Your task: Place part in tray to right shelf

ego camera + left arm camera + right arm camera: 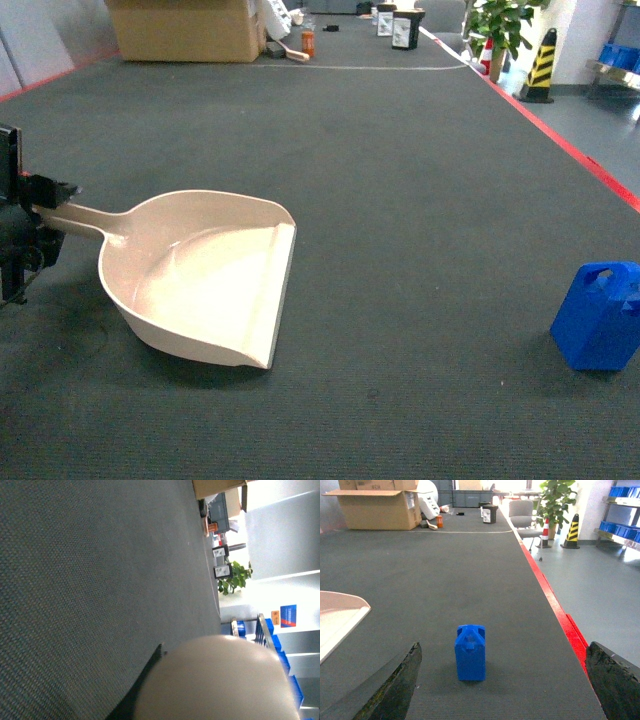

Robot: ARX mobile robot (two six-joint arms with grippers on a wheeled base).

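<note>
Part [470, 651] upright on dark worktop [400, 180], well apart from tray [200, 275], dead ahead between wide-spread right fingers [615, 682]. Best advanced straight and level, closed across the flat sides, low enough to avoid tipping. Left gripper [40, 205] at tray handle, seemingly clamped on it; fingers themselves hidden, so cannot tell. Head and right wrist views give the spacing of tray and part. Left wrist view offers blue crates [285, 670] of the right shelf beyond the tray's curved back.
</note>
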